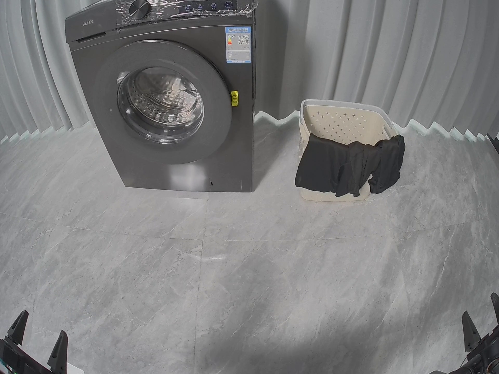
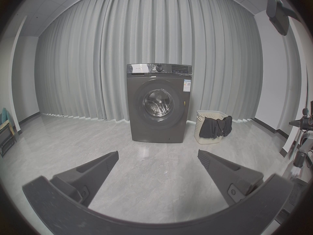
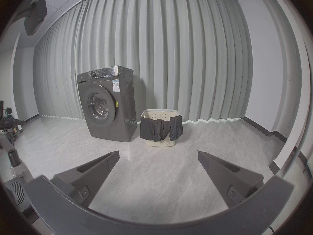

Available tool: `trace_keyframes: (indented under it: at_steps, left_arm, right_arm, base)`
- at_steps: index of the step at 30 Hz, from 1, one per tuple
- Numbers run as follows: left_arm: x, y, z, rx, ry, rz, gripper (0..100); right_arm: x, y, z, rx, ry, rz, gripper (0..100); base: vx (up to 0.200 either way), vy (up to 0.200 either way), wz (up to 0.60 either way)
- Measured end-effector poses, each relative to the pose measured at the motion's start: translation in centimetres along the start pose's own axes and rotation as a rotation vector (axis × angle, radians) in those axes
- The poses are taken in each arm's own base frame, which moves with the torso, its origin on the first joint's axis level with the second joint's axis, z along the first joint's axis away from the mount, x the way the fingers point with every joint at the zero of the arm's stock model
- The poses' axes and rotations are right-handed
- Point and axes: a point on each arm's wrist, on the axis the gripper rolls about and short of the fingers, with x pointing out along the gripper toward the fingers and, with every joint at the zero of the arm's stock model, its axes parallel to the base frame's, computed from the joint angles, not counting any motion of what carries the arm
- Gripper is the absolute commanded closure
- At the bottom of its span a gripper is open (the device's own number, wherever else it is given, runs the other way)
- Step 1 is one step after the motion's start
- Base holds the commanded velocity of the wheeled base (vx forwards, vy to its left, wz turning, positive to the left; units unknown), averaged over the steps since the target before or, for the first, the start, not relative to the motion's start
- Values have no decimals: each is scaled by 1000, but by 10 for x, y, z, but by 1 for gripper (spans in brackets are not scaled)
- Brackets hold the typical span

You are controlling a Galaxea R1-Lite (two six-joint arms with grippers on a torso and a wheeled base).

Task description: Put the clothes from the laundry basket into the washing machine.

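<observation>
A grey front-loading washing machine [image 1: 166,89] stands at the far left with its round glass door [image 1: 160,104] shut. To its right sits a cream laundry basket [image 1: 340,120] with dark clothes [image 1: 351,164] draped over its near rim. The washing machine [image 2: 158,103], basket [image 2: 203,115] and clothes [image 2: 216,127] lie far ahead in the left wrist view, as do the machine [image 3: 106,103], basket [image 3: 161,115] and clothes [image 3: 161,129] in the right wrist view. My left gripper [image 1: 37,338] [image 2: 158,155] and right gripper [image 1: 483,320] [image 3: 158,155] hang open and empty, low and far from both.
Pale marble floor tiles [image 1: 249,266] stretch between me and the machine. Grey curtains [image 1: 374,42] hang along the wall behind. A small bench [image 2: 6,131] stands at the room's side in the left wrist view.
</observation>
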Motion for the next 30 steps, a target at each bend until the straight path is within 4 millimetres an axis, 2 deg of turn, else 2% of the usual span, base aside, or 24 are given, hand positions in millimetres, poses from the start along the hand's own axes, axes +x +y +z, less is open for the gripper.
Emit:
trace_keyframes:
  at_steps: [11, 15, 21, 30]
  left_arm:
    - [0, 0, 0, 2, 1, 1, 0]
    - [0, 0, 0, 7, 0, 0, 0]
    - [0, 0, 0, 9, 0, 0, 0]
    - [0, 0, 0, 9, 0, 1, 0]
  right_arm:
    - [0, 0, 0, 0, -1, 2, 0]
    - [0, 0, 0, -1, 1, 3, 0]
    - [0, 0, 0, -3, 2, 4, 0]
    - [0, 0, 0, -1, 0, 4, 0]
  base:
    - [200, 0, 0]
    - [0, 0, 0]
    - [0, 0, -600]
    - [0, 0, 0]
